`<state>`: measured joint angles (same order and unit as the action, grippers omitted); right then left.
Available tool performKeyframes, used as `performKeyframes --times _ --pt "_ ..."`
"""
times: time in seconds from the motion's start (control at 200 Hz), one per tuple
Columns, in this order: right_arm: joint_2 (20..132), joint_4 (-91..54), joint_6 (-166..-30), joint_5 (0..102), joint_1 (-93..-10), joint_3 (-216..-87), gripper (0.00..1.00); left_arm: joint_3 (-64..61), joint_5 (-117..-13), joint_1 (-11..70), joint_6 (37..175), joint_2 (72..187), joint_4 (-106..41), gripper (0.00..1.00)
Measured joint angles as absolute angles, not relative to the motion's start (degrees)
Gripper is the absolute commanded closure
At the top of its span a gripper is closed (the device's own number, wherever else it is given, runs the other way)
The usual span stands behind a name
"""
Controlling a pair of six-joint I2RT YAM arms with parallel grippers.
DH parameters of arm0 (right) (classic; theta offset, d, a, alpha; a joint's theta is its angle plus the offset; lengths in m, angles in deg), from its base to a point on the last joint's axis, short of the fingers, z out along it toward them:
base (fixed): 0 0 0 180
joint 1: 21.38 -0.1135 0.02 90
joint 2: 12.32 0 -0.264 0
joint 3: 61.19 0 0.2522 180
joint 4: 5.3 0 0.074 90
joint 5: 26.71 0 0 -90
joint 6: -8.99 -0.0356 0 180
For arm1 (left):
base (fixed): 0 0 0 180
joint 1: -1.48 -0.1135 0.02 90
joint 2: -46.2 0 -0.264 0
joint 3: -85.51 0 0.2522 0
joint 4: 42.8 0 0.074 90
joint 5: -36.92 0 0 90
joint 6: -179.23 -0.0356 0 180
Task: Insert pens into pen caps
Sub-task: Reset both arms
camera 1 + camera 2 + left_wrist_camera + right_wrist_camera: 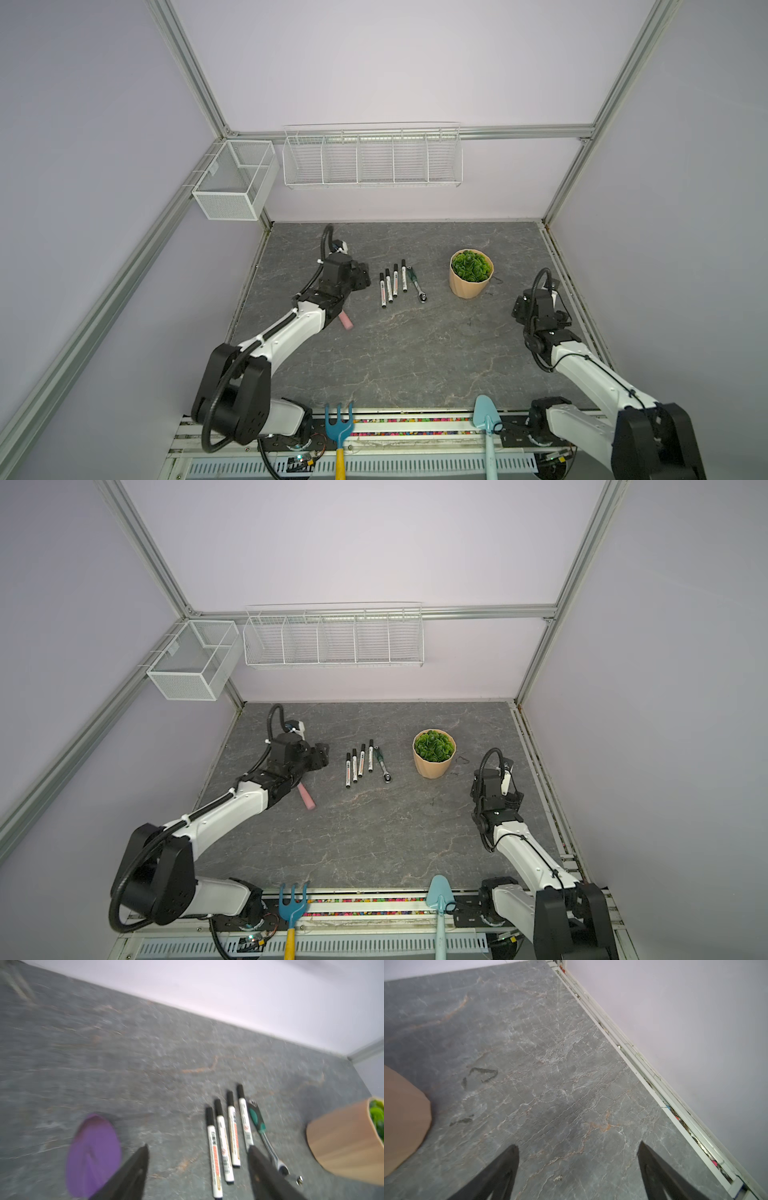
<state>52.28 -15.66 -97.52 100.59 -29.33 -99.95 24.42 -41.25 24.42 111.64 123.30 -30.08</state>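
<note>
While its jaws stand wide apart with nothing between them, the left gripper (198, 1146) hangs over the table (415, 365). In both top views the four pens (392, 284) lie in a row at its three o'clock, with black pen caps (218, 1105) on their far ends. A wrench (415, 284) and a plant pot (467, 289) lie farther that way. At the table's three o'clock the right gripper (578, 1144) gapes empty.

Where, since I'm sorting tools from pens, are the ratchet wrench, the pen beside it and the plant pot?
ratchet wrench (415, 283), a top view, where handle meets shank.
pen beside the wrench (404, 278), a top view, on its white barrel.
plant pot (468, 287), a top view, on its tan side wall.
</note>
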Motion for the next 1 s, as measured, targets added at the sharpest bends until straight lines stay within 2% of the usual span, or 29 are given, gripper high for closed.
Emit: performKeyframes --times 0.26,0.35,0.45,0.555,0.75,1.0 --pt "67.8 15.8 -83.9 93.0 -28.9 -95.7 0.11 37.1 -20.2 15.0 107.5 115.3 -33.5 0.01" --pt "72.7 22.6 -81.1 87.4 -28.0 -95.7 0.11 40.4 -15.0 14.3 104.5 114.9 -35.3 0.01" --pt "75.1 28.9 -80.6 79.0 -23.3 -95.2 0.12 41.4 -12.1 14.0 102.3 117.0 -38.8 0.01" --pt "76.0 29.6 -80.5 73.6 -20.7 -95.9 0.12 42.5 -12.0 13.8 100.9 121.3 -44.3 0.01" --pt "75.8 30.2 -80.5 68.9 -20.7 -96.3 0.12 42.4 -13.5 13.5 97.1 128.0 -51.4 0.01" --pt "75.9 30.2 -80.5 67.5 -20.7 -96.4 0.12 50.4 -27.1 6.1 93.0 133.7 -74.4 0.01"
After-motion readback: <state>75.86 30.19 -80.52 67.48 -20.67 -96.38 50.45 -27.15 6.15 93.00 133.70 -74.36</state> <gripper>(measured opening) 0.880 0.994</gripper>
